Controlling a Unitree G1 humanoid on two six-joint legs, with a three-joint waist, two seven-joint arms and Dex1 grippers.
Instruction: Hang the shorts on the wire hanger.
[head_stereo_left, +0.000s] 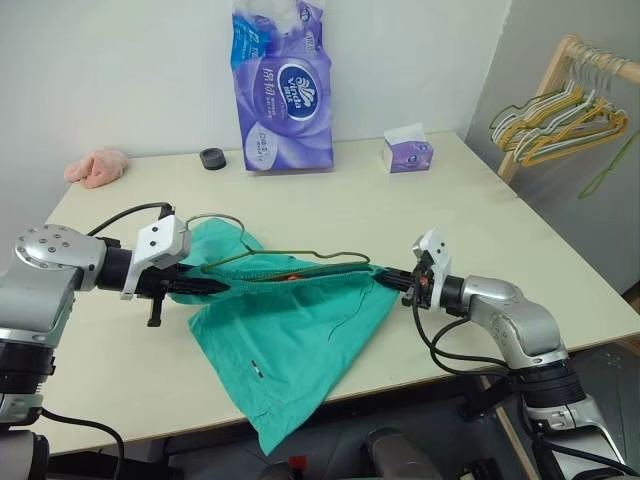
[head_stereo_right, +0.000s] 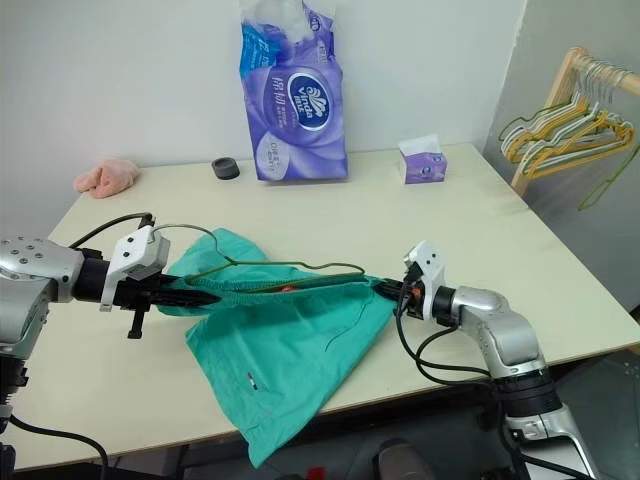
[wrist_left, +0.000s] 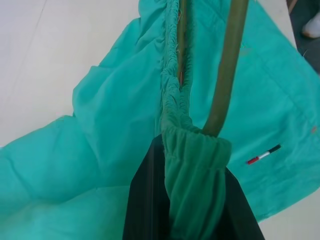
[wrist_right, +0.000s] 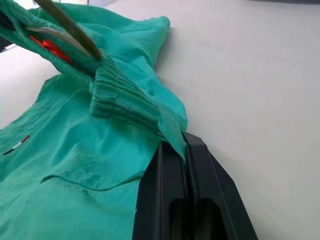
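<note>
The teal-green shorts (head_stereo_left: 300, 335) are pulled taut by the waistband between my two grippers, low over the table, and the legs drape down across the table's front edge. My left gripper (head_stereo_left: 226, 286) is shut on the waistband's left end. The right gripper (head_stereo_left: 390, 281) is shut on the waistband's right end, with cloth pinched between its fingers (wrist_right: 170, 175). The wire hanger (head_stereo_left: 330, 256) runs along the waistband with its body partly inside the shorts (wrist_left: 227, 75), and its hook curves out above the cloth near my left gripper.
At the back of the table (head_stereo_left: 490, 220) stand a purple tissue-roll pack (head_stereo_left: 283, 85), a small tissue box (head_stereo_left: 407, 152), a black ring (head_stereo_left: 212, 158) and a pink cloth (head_stereo_left: 97, 167). A wooden rack with yellow and green hangers (head_stereo_left: 560, 120) stands off the right side.
</note>
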